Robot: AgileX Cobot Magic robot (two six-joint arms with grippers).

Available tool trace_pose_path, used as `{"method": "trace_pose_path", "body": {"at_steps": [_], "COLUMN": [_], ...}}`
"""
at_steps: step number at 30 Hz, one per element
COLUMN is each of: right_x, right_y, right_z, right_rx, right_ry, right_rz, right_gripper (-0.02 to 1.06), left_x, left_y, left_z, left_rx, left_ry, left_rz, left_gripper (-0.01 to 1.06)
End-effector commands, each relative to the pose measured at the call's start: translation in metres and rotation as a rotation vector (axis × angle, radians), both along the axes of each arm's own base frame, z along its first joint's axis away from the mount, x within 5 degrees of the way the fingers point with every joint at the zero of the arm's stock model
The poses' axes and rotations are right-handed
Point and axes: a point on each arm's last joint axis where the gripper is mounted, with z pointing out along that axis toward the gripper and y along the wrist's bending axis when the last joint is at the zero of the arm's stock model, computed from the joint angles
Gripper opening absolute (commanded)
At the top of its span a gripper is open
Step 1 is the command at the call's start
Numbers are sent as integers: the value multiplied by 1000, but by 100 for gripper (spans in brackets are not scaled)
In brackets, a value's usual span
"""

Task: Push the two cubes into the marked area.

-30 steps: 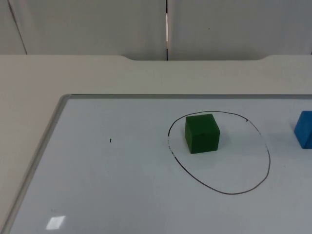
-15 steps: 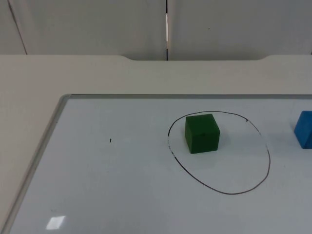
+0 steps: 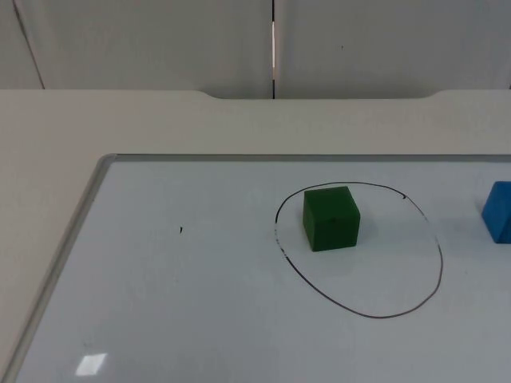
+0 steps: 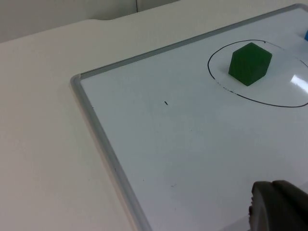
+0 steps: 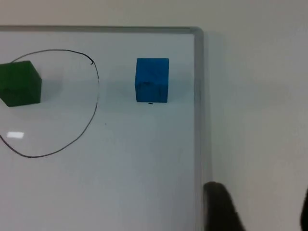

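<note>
A green cube (image 3: 330, 218) stands inside the black hand-drawn outline (image 3: 441, 263) on the whiteboard, close to its far left arc. A blue cube (image 3: 500, 211) rests outside that outline, to its right. In the right wrist view the blue cube (image 5: 152, 80) lies between the outline (image 5: 96, 91) and the board's metal frame (image 5: 198, 96), and my right gripper (image 5: 260, 211) hangs back from it over the frame, fingers apart with nothing between them. My left gripper (image 4: 279, 207) is shut and waits above the board, far from the green cube (image 4: 249, 63).
The whiteboard's grey frame (image 3: 88, 199) runs along the left and far sides, with beige table beyond it. A small black mark (image 3: 180, 230) sits on the board left of the outline. The grey partition wall (image 3: 160, 40) closes the back.
</note>
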Motion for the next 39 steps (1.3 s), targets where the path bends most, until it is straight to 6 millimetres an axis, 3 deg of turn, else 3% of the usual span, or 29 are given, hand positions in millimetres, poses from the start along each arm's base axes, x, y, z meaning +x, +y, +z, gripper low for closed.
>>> {"method": "trace_pose_path", "body": {"at_steps": [1,2,4,8,15,20,22,26,28,34,39], "right_x": [9,17,20,50,85,128,133,170,177,208,237], "right_y": [-1,0,0,-1,-7,-8,-7,-5,-4,-1,3], "right_z": [4,6,6,3,-9,-16,-16,-23,-25,-43,-72], "right_rx": [-9,-9,-7,-11,-58,-82,-84,-97,-100,-115,-119], "right_ry": [0,-2,-3,15,113,231,241,311,321,350,405], "right_rz": [-14,-12,-13,-53,-152,-189,-189,-184,-180,-139,-117], "right_gripper": [27,17,14,2,2,2,2,2,2,2,2], "left_x": [0,0,0,0,0,0,0,0,0,0,0], "left_y": [0,0,0,0,0,0,0,0,0,0,0], "left_z": [-1,-1,-1,-1,-1,-1,-1,-1,-1,-1,-1], "left_rx": [-1,-1,-1,-1,-1,-1,-1,-1,-1,-1,-1], "left_ry": [-2,-2,-2,-2,-2,-2,-2,-2,-2,-2,-2], "left_rz": [-1,-1,-1,-1,-1,-1,-1,-1,-1,-1,-1], "left_gripper": [0,0,0,0,0,0,0,0,0,0,0]}}
